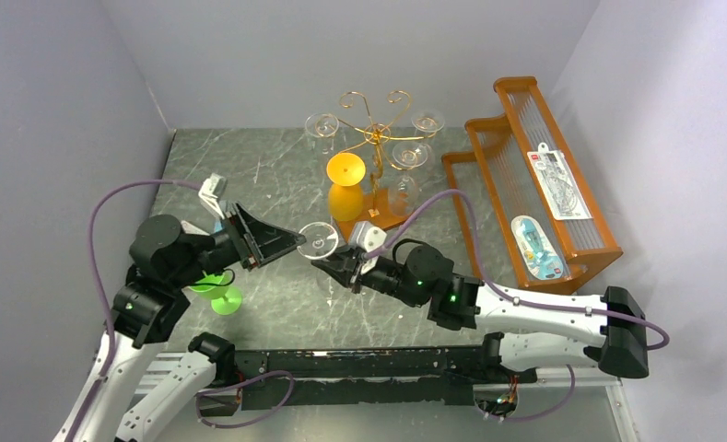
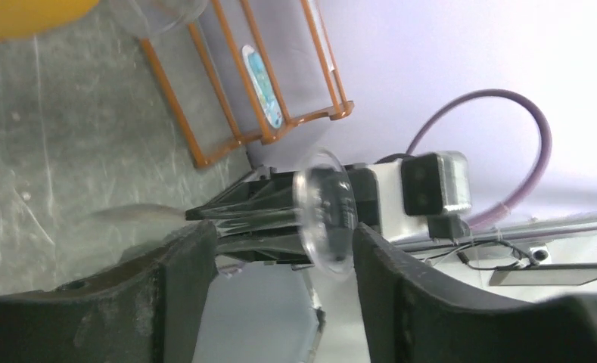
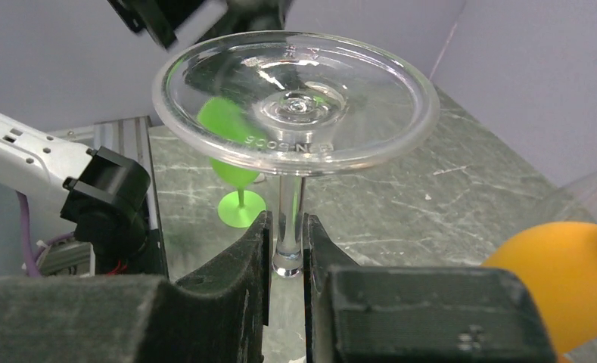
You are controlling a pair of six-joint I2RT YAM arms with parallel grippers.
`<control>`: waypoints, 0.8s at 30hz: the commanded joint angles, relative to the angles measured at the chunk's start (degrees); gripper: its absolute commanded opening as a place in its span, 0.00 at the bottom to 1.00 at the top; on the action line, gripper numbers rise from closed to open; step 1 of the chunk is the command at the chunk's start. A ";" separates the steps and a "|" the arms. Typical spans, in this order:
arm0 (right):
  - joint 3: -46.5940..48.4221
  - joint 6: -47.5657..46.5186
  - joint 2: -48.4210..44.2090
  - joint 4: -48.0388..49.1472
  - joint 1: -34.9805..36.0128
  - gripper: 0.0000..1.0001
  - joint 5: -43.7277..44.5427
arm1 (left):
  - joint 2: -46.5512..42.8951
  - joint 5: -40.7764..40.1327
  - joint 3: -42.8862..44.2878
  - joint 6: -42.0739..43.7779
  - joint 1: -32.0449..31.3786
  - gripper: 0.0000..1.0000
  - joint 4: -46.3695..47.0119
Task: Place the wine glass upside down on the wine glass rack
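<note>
Gripped the wine glass (image 3: 293, 113) by its stem in closed right fingers (image 3: 234, 287) above the desk's (image 1: 267, 175) middle, left fingers (image 2: 181, 280) open astride its foot, seemingly mid-handover; next called for carrying it inverted to the wine glass rack (image 1: 375, 136) at the far edge.

I see a grey-green marbled worktop (image 1: 276, 184) between pale walls. Towards the back stands the wine glass rack (image 1: 375, 136) on its square wooden base. An orange glass (image 1: 345, 198) hangs upside down from the rack. An orange slatted shelf (image 1: 516, 120) sits along the right edge. Near the left edge, a green glass (image 1: 223, 299) rests on its foot.
</note>
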 commanded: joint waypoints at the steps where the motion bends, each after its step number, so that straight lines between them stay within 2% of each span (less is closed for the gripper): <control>1: 2.19 -4.13 0.83 0.75 0.33 0.00 -2.08 | -0.18 3.85 -4.49 -10.23 -0.23 0.63 4.50; 7: 2.00 -4.61 1.84 1.41 0.33 0.00 -2.22 | 1.60 3.78 -2.29 -8.16 -0.22 0.48 2.46; 11: 1.65 -4.58 2.05 1.80 0.33 0.00 -2.45 | 1.68 5.04 -3.62 -9.50 -0.23 0.29 5.28; 15: 1.17 -4.31 2.18 2.33 0.31 0.00 -2.76 | 2.32 6.58 -3.76 -9.06 -0.23 0.06 7.17; 18: 1.25 -3.48 2.19 1.88 0.35 0.02 -2.94 | 2.92 6.06 -1.96 -7.18 -0.23 0.05 5.77; 20: 1.26 -2.00 1.83 1.23 0.32 0.19 -2.54 | 3.34 4.34 -0.05 -5.02 -0.23 0.05 3.41; 22: 0.85 0.05 0.47 0.40 0.35 0.42 -2.52 | 3.93 0.64 2.53 -2.03 -0.23 0.05 -0.57; 24: -0.29 2.44 -1.70 0.04 0.33 0.57 -2.58 | 4.67 -3.11 5.00 0.76 -0.23 0.05 -3.35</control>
